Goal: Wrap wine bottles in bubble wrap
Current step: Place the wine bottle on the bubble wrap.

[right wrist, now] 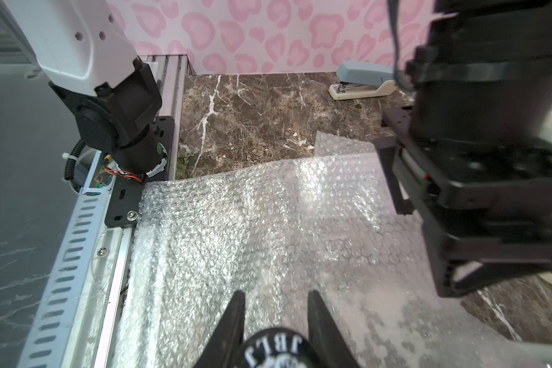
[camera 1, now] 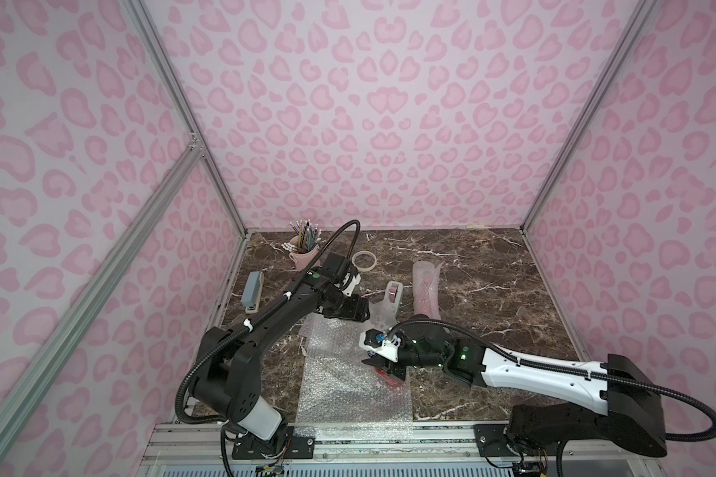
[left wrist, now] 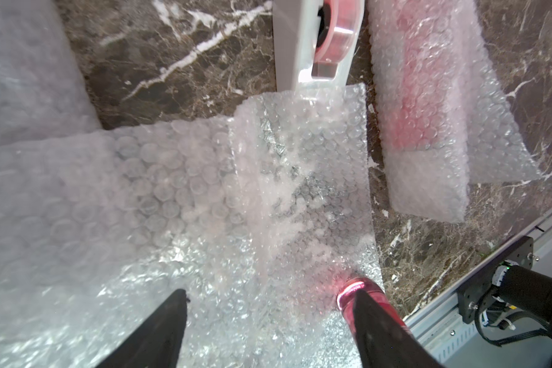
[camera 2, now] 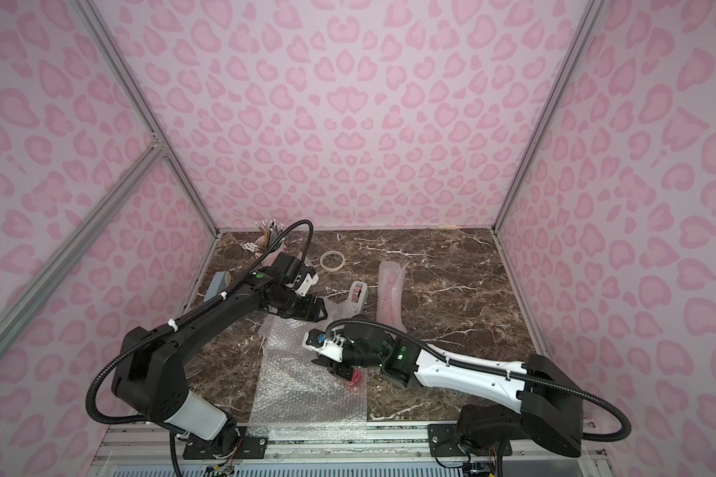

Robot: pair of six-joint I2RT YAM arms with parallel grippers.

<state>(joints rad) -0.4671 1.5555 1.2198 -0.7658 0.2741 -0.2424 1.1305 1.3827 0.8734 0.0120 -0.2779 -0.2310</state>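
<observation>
One pink-red bottle point(camera 1: 390, 378) is pinched at its dark cap by your right hand point(right wrist: 277, 292), over the flat bubble wrap sheet point(camera 1: 348, 392) near the counter's point(camera 1: 492, 281) front edge. Your left hand point(left wrist: 268, 292) hangs over the same sheet, fingers spread wide, holding nothing. A wrapped bottle point(camera 1: 425, 289) lies farther back, beside the tape dispenser point(camera 1: 393, 295).

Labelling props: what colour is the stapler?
Grey-blue stapler with cream base; clearest in right wrist view.
</observation>
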